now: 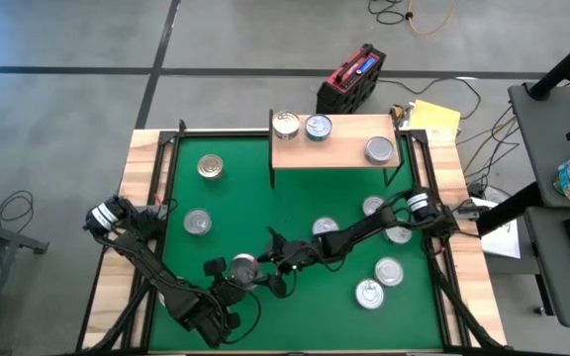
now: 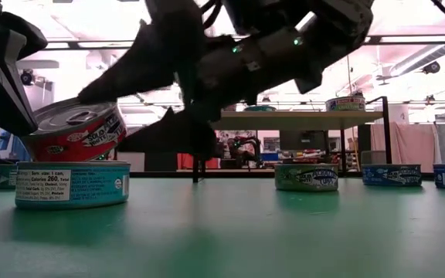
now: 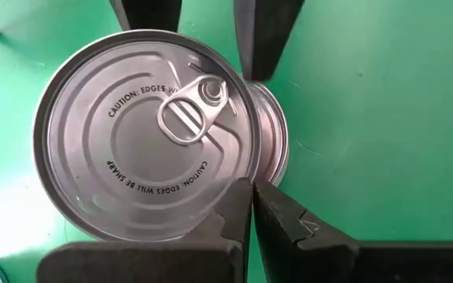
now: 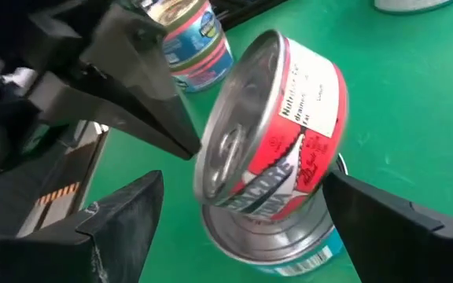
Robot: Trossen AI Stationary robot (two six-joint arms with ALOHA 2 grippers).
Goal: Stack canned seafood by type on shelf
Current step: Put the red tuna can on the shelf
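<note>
Red-labelled tin (image 2: 76, 130) is sitting tilted on top of a teal-labelled tin (image 2: 72, 184) at the near left of the low view, nearest the lens, with dark arm parts looming over it. Farther back, the shelf (image 2: 300, 117) is carrying a can, and more tins are resting on the green mat (image 2: 230, 232).

From above, the left gripper (image 1: 236, 288) and right gripper (image 1: 277, 262) are meeting at that stack near the mat's front middle; the shelf is holding three cans at the far edge.

Left wrist view: its fingers (image 3: 246, 216) are pressed together, pinching the tilted tin's rim.

Right wrist view: its fingers (image 4: 124, 216) are spread wide on either side of the red tin, not clamping.

Looks like these are rigid, weighty, slick metal, so squeezing across the label wall seems safest.
</note>
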